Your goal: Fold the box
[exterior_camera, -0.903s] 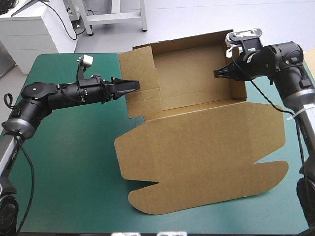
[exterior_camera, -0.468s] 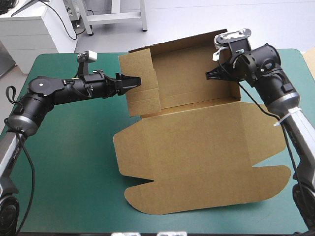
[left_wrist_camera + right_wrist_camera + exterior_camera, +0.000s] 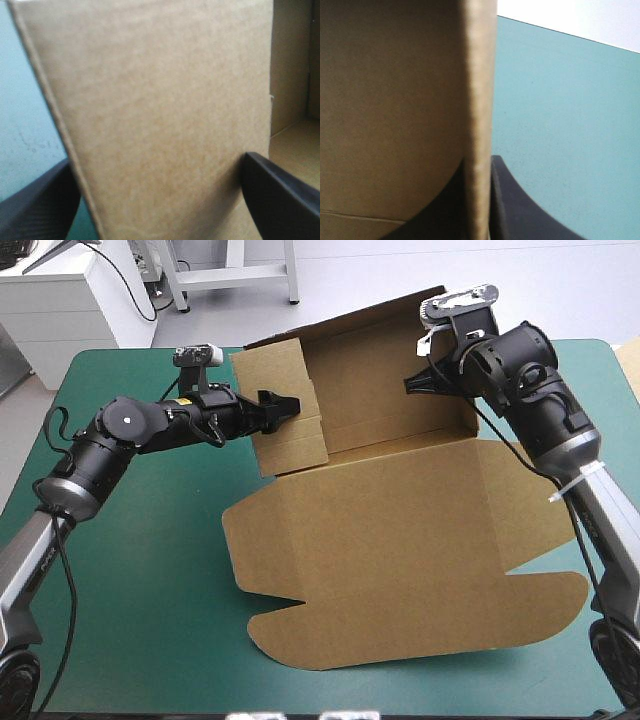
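Table: teal-green cover (image 3: 130, 570), bare at left & near corners. The box (image 3: 400, 530) sits centre to far side.
Box state: brown tray w/ walls raised at far side, lid (image 3: 400, 590) flat on the cover toward the near edge.
Left gripper (image 3: 288, 405): fingers wide apart, straddling the left wall (image 3: 160, 100) without pinching it. Prob. there to keep that wall upright.
Right gripper (image 3: 412, 383): all but closed on the right wall (image 3: 479, 100), board edge between the fingers. Likely steadying it so the tray keeps shape.
Axis: tray runs left–right, slightly skewed w/ right end farther.
Pointing: tray opens upward – lid's rounded flaps point to the near edge.
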